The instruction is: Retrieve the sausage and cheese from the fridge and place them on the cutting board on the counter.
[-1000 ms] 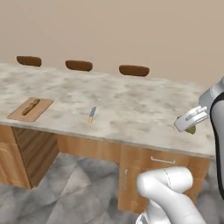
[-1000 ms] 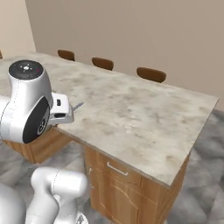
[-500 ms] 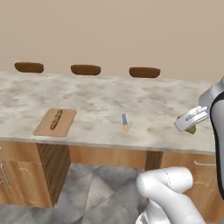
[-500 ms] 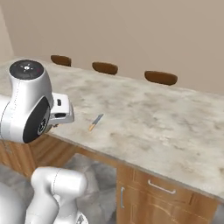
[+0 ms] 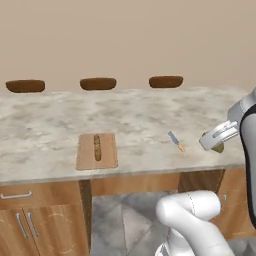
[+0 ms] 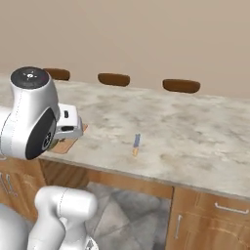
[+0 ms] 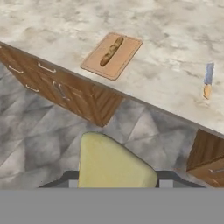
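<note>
**A:** What have I got nearest to me?

**B:** The gripper (image 7: 118, 183), with its jaws clamped on the cheese (image 7: 112, 161), a yellowish wedge held out over the grey floor, short of the worktop (image 5: 45, 135). In the left base view the same cheese (image 5: 218, 147) hangs by the near right edge of the worktop.

**A:** What has changed in the last second?

**B:** My base has been driving sideways along the worktop, so the whole picture has slid. The cutting board (image 5: 96, 150) sat far off to the left a second ago; now it lies left of centre near the front edge. The jaws have not moved on the cheese.

**A:** And what's on the board?

**B:** The sausage (image 5: 97, 148), a brown rod lying along its middle. So I judge half the job is done, and the cheese is the last piece.

**A:** Anything in between?

**B:** A small knife (image 5: 175, 141) lies on the worktop to the right of the board, well apart from it. Farther back, three brown stool tops (image 5: 98, 83) line the far edge. I'd say I still need to reach left and forward before letting go.
</note>
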{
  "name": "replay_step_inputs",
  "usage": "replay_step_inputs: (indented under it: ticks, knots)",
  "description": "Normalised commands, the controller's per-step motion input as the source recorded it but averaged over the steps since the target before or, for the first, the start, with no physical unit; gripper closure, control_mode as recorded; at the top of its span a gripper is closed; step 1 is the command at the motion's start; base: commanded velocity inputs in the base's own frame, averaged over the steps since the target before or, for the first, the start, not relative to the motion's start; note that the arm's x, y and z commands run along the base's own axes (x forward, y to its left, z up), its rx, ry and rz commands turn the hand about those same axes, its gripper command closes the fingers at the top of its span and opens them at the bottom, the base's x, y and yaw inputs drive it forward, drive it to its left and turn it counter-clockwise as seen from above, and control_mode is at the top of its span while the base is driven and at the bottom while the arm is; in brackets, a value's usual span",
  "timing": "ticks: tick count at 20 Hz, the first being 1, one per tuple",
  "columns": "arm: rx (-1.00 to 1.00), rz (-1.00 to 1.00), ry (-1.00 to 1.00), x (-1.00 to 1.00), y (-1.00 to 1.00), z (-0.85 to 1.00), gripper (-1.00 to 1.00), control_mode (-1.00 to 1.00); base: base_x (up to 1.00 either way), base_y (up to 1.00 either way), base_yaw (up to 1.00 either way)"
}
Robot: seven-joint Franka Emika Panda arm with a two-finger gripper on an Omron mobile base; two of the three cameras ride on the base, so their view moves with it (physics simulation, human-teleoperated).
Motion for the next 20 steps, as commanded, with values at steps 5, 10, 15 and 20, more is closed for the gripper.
replay_step_inputs:
  ticks: [5,10,15,20]
  knots:
    - [0.00,0.00,0.00,0.00,0.00,0.00,1.00,1.00,0.17,1.00,-0.23]
    - [0.00,0.00,0.00,0.00,0.00,0.00,1.00,1.00,0.45,1.00,-0.12]
    - [0.00,0.00,0.00,0.00,0.00,0.00,1.00,1.00,0.76,0.61,0.00]
    - [0.00,0.00,0.00,0.00,0.00,0.00,1.00,1.00,0.17,0.12,0.00]
